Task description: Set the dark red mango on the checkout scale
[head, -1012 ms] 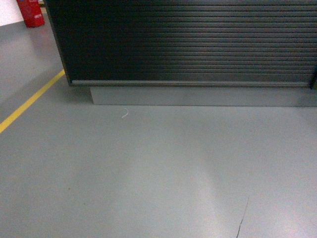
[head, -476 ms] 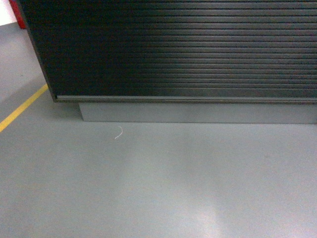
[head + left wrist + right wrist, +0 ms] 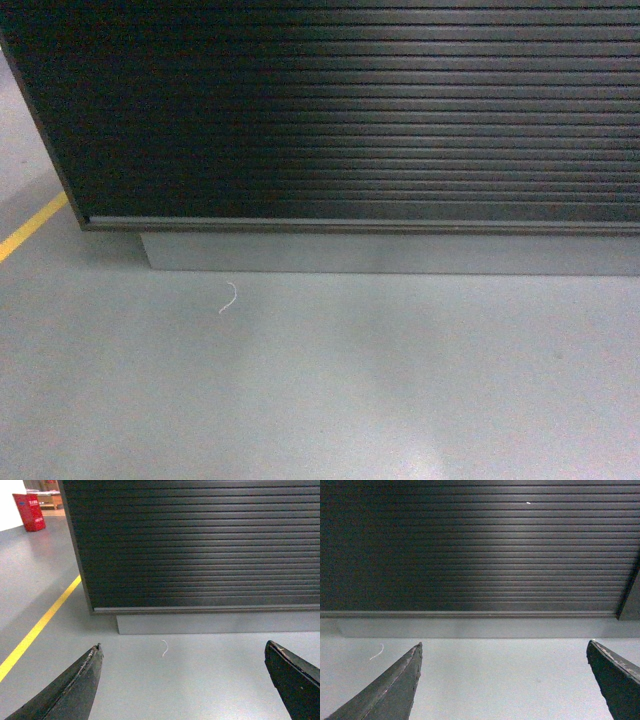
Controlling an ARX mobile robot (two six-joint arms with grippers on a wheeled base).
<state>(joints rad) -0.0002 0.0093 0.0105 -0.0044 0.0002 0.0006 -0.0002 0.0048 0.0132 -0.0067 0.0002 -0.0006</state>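
The checkout [image 3: 350, 110] fills the upper half of the head view: a dark ribbed front panel on a grey base [image 3: 400, 253]. Its top is out of view, and so are the scale and the dark red mango. The ribbed panel also shows ahead in the left wrist view [image 3: 200, 545] and the right wrist view [image 3: 470, 545]. My left gripper [image 3: 182, 650] is open, its dark fingers wide apart over bare grey floor. My right gripper [image 3: 504, 647] is open too, with nothing between its fingers. Neither gripper shows in the head view.
Grey floor [image 3: 320, 390] lies between me and the counter. A small white scrap [image 3: 229, 298] lies on it near the base's left corner. A yellow floor line [image 3: 30, 228] runs past the counter's left end. A red box [image 3: 29, 511] stands far back left.
The counter has grown larger and shifted left and down in the head view. The yellow line and white scrap slid left, and the red object has left the head view.
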